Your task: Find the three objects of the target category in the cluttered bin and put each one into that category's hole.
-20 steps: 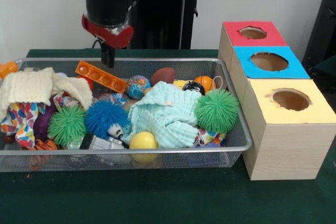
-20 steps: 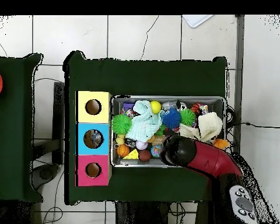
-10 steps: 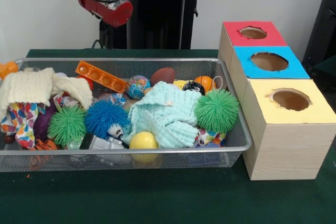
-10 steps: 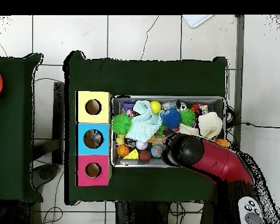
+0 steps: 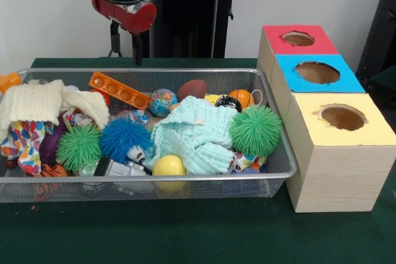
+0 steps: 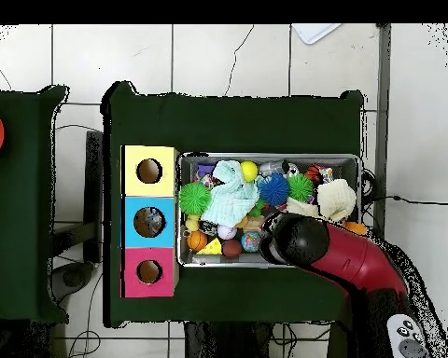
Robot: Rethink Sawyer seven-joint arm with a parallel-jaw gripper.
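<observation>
The cluttered bin (image 5: 154,177) is a silver wire-mesh basket full of toys and cloths; it also shows in the overhead view (image 6: 270,157). My gripper (image 5: 124,51) hangs above the bin's far rim, left of centre, open and empty, with its two thin black fingers apart. In the overhead view the red arm (image 6: 302,240) covers it. Three boxes stand to the bin's right, with a red-top hole (image 5: 298,38), a blue-top hole (image 5: 317,72) and a yellow-top hole (image 5: 342,117).
In the bin lie a mint cloth (image 5: 198,134), a cream cloth (image 5: 43,100), two green spiky balls (image 5: 255,129) (image 5: 78,146), a blue spiky ball (image 5: 125,137), a yellow ball (image 5: 169,166), an orange holed bar (image 5: 119,89), a globe ball (image 5: 163,100) and a brown football (image 5: 192,88).
The gripper has risen from just inside the bin's far rim to above it. Its fingers, together before, now stand apart. The bin's contents have not moved.
</observation>
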